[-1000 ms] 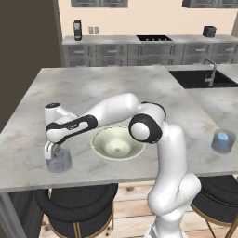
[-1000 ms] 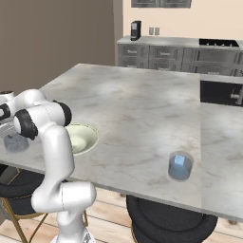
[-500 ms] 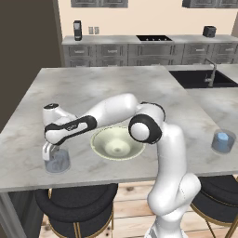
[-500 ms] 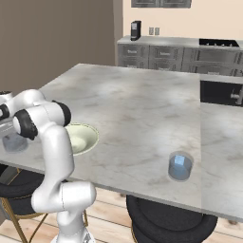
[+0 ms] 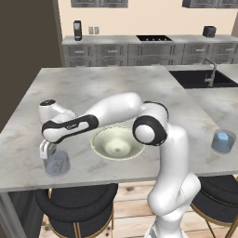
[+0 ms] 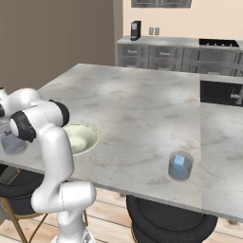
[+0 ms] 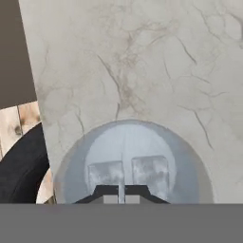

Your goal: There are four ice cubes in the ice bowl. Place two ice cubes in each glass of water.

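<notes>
Gripper (image 7: 121, 193) closed and empty, hanging right over left glass (image 5: 56, 162), two cubes (image 7: 105, 174) already in it. Bowl (image 5: 117, 142) looks empty; right glass (image 6: 180, 166) shows a cube. Risk: fingertips sit low at the rim, so a sideways pull-out could clip and tip the glass off the near edge.

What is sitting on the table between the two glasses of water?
In the left base view, the wide pale cream-green bowl sits between the clear glass under the robot's hand and the far clear glass with ice; otherwise bare grey marble counter.
</notes>
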